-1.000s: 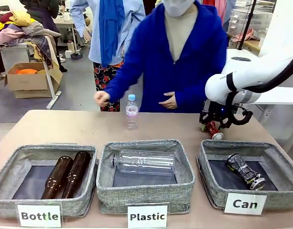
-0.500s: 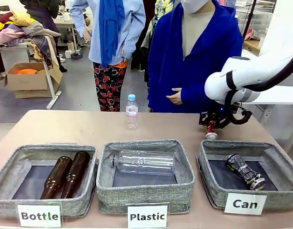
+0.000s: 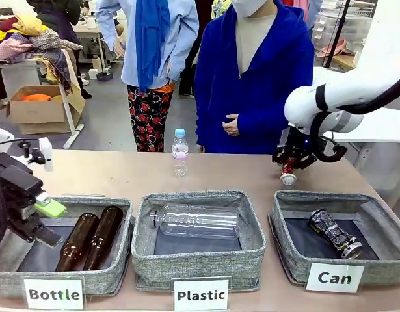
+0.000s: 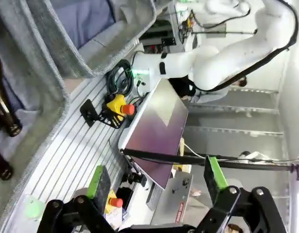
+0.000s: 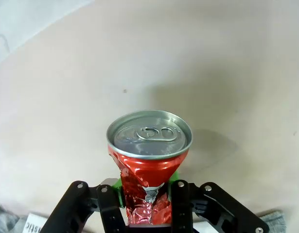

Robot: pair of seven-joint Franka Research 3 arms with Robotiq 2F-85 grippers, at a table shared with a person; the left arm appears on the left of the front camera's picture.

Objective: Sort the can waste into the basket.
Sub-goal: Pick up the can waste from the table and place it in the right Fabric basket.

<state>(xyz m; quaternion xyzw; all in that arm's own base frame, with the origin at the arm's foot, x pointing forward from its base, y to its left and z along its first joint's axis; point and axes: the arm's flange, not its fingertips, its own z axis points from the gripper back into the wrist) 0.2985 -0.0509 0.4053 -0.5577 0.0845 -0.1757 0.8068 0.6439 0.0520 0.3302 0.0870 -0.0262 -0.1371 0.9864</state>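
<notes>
Right tool: the right tool (image 3: 289,170) is seen closed on the red can (image 3: 289,174), above the tabletop (image 3: 108,175) behind the far rim of the "Can" basket (image 3: 287,244); in the right wrist view the tool (image 5: 147,206) is clamped on the crumpled body of the red can (image 5: 148,160), whose silver end with its pull tab faces the camera, with bare tabletop (image 5: 212,63) beyond.
Left tool: the left tool (image 3: 40,221) is held over the left part of the "Bottle" basket (image 3: 108,276); its jaws are spread wide with nothing between them, as seen in the left wrist view (image 4: 159,182), where a green pad (image 4: 216,172) is visible.
Black can: the black can (image 3: 335,234) is lying on its side on the dark lining of the "Can" basket.
"Bottle" basket: two brown glass bottles (image 3: 89,237) are laid side by side in it.
"Plastic" basket: a clear plastic bottle (image 3: 196,221) is laid on its side in the "Plastic" basket (image 3: 200,260).
Tabletop, far side: a small plastic bottle with a blue cap (image 3: 179,153) is standing upright.
Person: a person in a blue jacket (image 3: 252,78) is standing at the far edge, one hand (image 3: 230,125) held at the waist.
</notes>
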